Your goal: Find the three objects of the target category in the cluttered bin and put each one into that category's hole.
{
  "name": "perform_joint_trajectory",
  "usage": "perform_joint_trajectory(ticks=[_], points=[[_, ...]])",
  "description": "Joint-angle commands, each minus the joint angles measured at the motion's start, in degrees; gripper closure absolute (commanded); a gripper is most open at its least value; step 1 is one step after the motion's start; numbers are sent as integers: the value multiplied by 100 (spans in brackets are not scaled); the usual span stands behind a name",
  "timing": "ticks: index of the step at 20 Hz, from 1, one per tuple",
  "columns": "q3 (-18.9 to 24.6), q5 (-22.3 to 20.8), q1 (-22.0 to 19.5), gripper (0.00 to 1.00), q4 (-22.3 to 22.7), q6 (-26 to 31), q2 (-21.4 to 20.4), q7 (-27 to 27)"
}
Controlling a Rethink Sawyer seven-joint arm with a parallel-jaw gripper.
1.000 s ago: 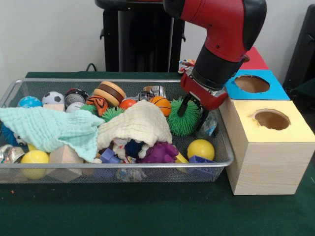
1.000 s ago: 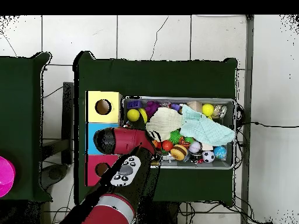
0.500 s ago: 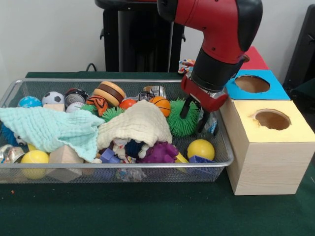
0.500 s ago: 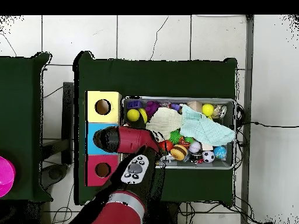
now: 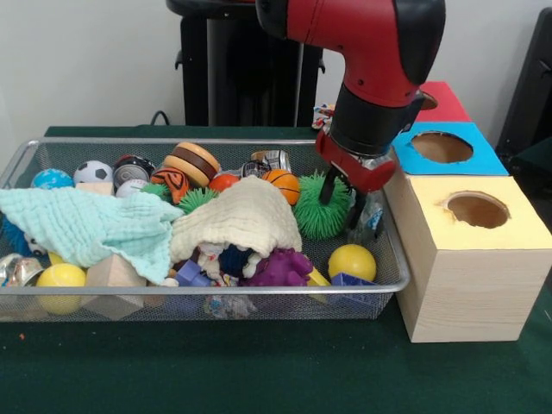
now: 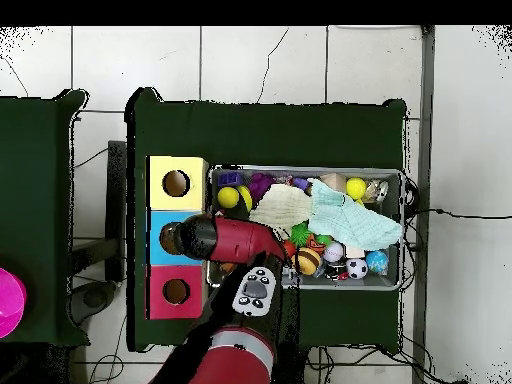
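The gripper (image 5: pixel 341 205) is seen low over the right end of the wire mesh bin (image 5: pixel 259 291), its two black fingers (image 5: pixel 328 191) spread and set down around the right side of a green spiky rubber ball (image 5: pixel 319 207); nothing is yet pinched. The ball lies against the small basketball (image 5: pixel 282 184) and just beside the cream cloth (image 5: pixel 241 217), near the bin wall next to the yellow-topped wooden box (image 5: pixel 470 259).

The spiky ball is judged light, soft and springy: its rubber strands would give under pressure and could slide off, so a hold across its middle, deep enough to reach the core, is advised. Which category is the target cannot be told. If balls are wanted, the smooth yellow ball (image 5: pixel 352 261) at the front would be harder and more slippery.

In the overhead view the arm hides the grasp. No brand or writing can be read on anything.
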Motion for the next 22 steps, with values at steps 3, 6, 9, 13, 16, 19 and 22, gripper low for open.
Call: perform_joint_trajectory(ticks=[3, 6, 9, 13, 16, 19, 22], points=[[914, 206, 100, 0, 306, 358, -268, 442], [913, 223, 126, 0, 295, 376, -292, 479], [920, 250, 143, 0, 284, 411, -305, 516], [998, 267, 90, 0, 297, 309, -243, 510], [1085, 291, 49, 0, 406, 63, -166, 554], [1232, 318, -67, 0, 527, -189, -117, 548], [1360, 336, -162, 0, 601, -283, -132, 518]])
